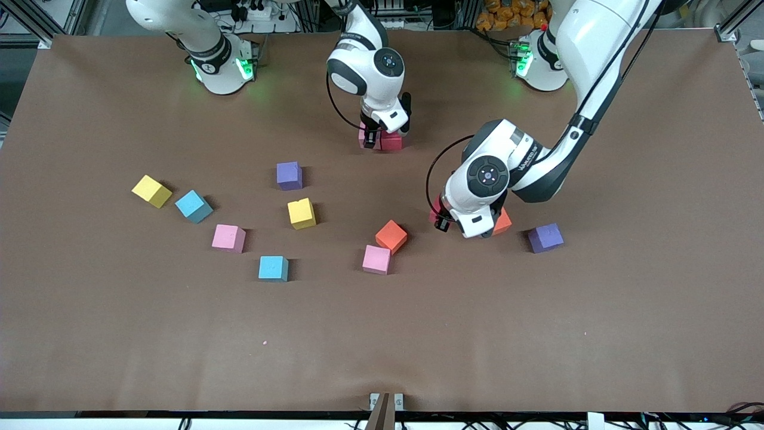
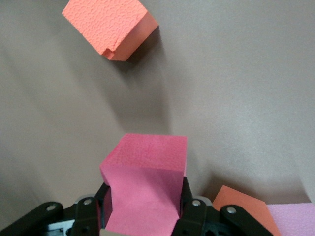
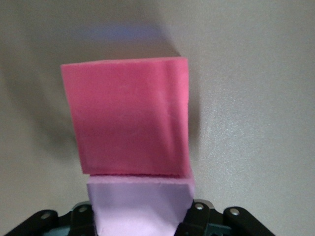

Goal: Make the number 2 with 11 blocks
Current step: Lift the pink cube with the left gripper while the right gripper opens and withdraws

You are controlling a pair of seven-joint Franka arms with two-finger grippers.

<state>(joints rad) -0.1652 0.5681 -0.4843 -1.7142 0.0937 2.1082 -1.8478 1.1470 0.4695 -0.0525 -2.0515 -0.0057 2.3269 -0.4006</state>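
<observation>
Lowest in the front view, a light blue cube (image 1: 273, 268) and a pink cube (image 1: 376, 259) sit nearest the camera on the brown table (image 1: 119, 334), the pink one just beside an orange cube (image 1: 391, 236). Farther from the camera lie another pink cube (image 1: 228, 237), a yellow cube (image 1: 301, 213), a purple cube (image 1: 289, 175), and, toward the right arm's end, a second yellow cube (image 1: 151, 191) beside a second blue cube (image 1: 193, 206). The left pincer (image 1: 444, 222) is clamped on a red cube (image 2: 145, 184), held above the table, with an orange cube (image 1: 502, 222) just beside it and a purple cube (image 1: 545, 237) toward the left arm's end. The right pincer (image 1: 371, 138) is closed on a pale pink cube (image 3: 140, 206) set flush against a red cube (image 3: 129, 118) near the robots' bases. No digit 2 has taken shape; the blocks lie scattered.
</observation>
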